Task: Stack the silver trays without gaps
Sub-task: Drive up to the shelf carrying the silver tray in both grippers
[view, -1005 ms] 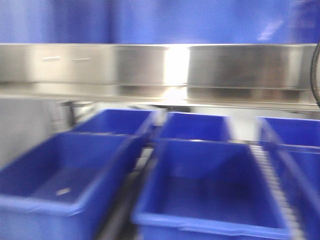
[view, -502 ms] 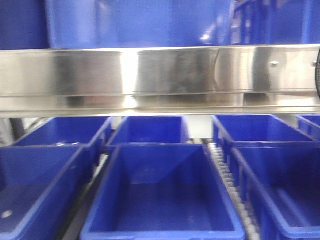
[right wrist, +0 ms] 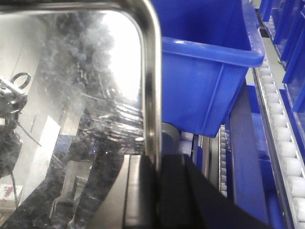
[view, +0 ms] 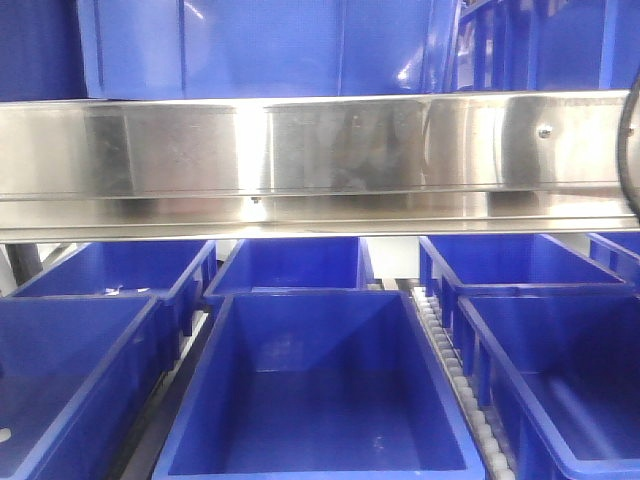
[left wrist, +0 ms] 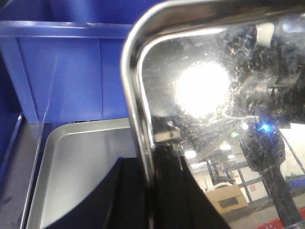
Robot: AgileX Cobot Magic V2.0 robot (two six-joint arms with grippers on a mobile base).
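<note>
In the left wrist view my left gripper point(left wrist: 148, 160) is shut on the rim of a silver tray point(left wrist: 205, 95), whose mirror-bright face fills the right of the frame. A second silver tray point(left wrist: 81, 157) lies flat below and to the left, partly hidden by my black finger point(left wrist: 124, 195). In the right wrist view my right gripper point(right wrist: 153, 164) is shut on the right-hand rim of a shiny silver tray point(right wrist: 71, 86). I cannot tell whether both grippers hold the same tray. The front view shows neither trays nor grippers.
A long steel shelf rail point(view: 320, 160) crosses the front view above several blue bins point(view: 310, 390). A blue bin wall point(left wrist: 66, 71) stands behind the lower tray. On the right, a blue bin point(right wrist: 205, 81) sits close to the held tray, beside a roller track point(right wrist: 281, 133).
In the front view the bins and rail have slid leftward and the motion blur has gone. The view now holds nearly still.
</note>
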